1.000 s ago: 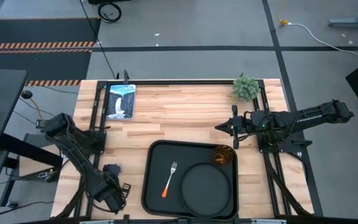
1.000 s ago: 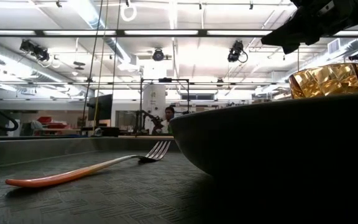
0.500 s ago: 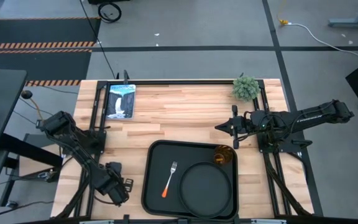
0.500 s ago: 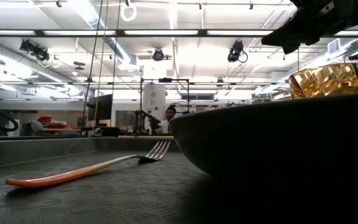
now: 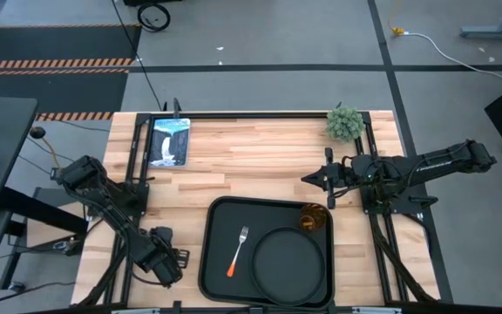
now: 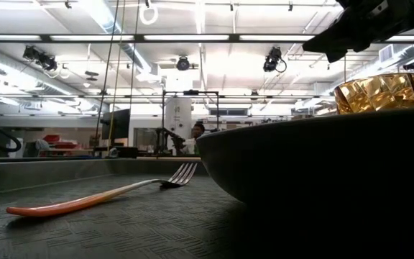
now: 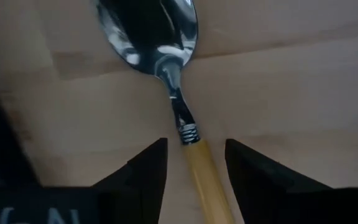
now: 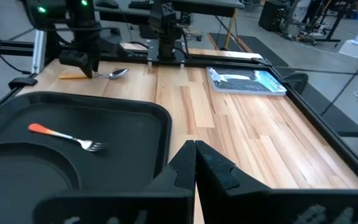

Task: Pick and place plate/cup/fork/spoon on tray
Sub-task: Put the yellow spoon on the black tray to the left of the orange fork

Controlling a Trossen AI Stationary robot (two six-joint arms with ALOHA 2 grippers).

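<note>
The black tray (image 5: pixel 219 218) lies at the table's near middle. On it lie the round black plate (image 5: pixel 288 262), the amber cup (image 5: pixel 312 217) at its far right corner, and the red-orange-handled fork (image 5: pixel 238 250), which also shows in the low view (image 6: pixel 99 198). The spoon (image 7: pixel 166 56) lies flat on the wood left of the tray; it also shows in the right wrist view (image 8: pixel 114 73). My left gripper (image 7: pixel 194 168) is open over it, one finger on each side of the yellow-orange handle (image 7: pixel 207 186). My right gripper (image 8: pixel 194 155) is shut and empty, held above the table beyond the tray.
A picture book (image 5: pixel 169 141) lies at the table's far left and a small green plant (image 5: pixel 345 122) stands at the far right. Bare wood lies between them and the tray. Dark frame rails (image 5: pixel 138 161) run along the table's sides.
My left gripper has shifted a little toward the tray, staying over the spoon.
</note>
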